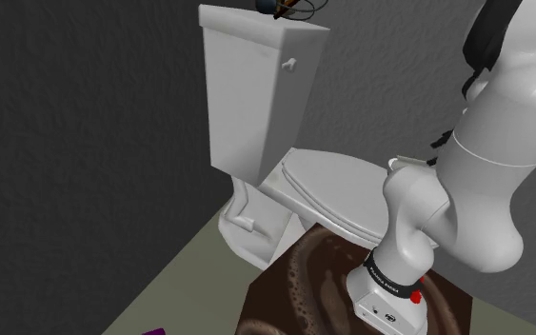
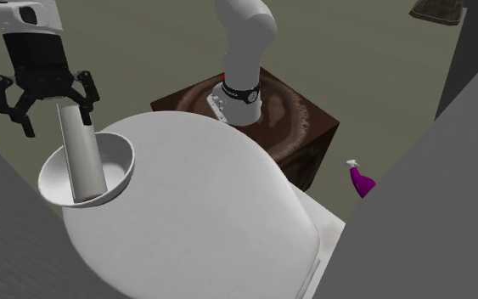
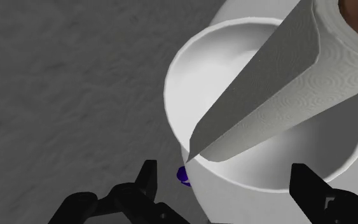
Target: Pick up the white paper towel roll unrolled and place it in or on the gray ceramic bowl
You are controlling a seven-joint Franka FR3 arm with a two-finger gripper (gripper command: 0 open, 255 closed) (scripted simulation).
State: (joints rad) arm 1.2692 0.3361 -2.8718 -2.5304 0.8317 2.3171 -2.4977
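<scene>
Roll [image 2: 80, 153] stands slanted inside the bowl [image 2: 114, 166], lower end on the bowl's floor and upper end leaning out over the rim toward the upper left of the second exterior view. In the wrist view its loose sheet hangs as a flat pointed flap down into the bowl. The gripper [image 2: 57, 119] hovers right above, fingers spread wide to one side of the roll's top end and touching nothing, so nothing is clamped.

By my reading the placing is done: the roll is in the bowl and free of the fingers. What is left is only to lift the hand clear without knocking the leaning top.

The bowl sits at the very edge of a rounded white surface [image 2: 203, 204], probably the top of the toilet [image 1: 256, 105], with part of it overhanging the floor. A sideways nudge could tip the roll or push the bowl off. There is open room straight up and toward the frame's upper left. A purple bottle [image 2: 361, 180] stands well apart beside the stand [image 2: 296, 119].
</scene>
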